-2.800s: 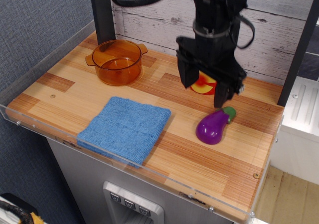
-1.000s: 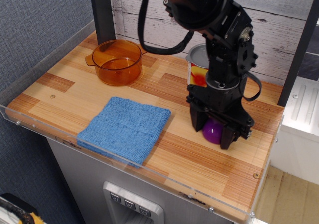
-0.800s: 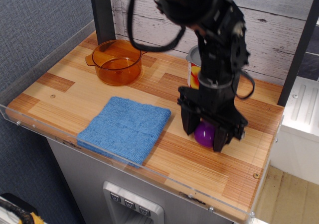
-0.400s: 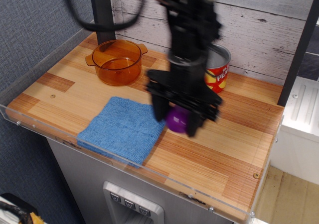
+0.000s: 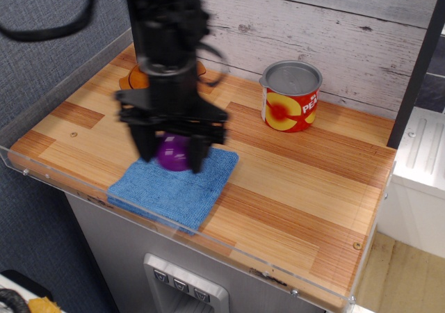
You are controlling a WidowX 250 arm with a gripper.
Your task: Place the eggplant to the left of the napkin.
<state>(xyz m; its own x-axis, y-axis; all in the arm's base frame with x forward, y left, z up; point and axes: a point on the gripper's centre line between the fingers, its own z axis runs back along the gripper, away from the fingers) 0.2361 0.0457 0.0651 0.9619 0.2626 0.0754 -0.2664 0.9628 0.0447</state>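
Moved left: end effector (image 5: 173, 158) gripping eggplant (image 5: 173, 153) above napkin (image 5: 182, 185), blurred.

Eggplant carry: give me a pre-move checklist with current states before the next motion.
1. Grip: gripper shut on the eggplant: ok.
2. Eggplant off the surface, held over the napkin: ok.
3. At the goal, left of the napkin: not ok, it is above the cloth.
4. Bare wood left of the napkin on the table: ok.
5. Orange pot mostly hidden behind the arm, clearance: cannot tell.
6. Red can upright, far to the right: ok.
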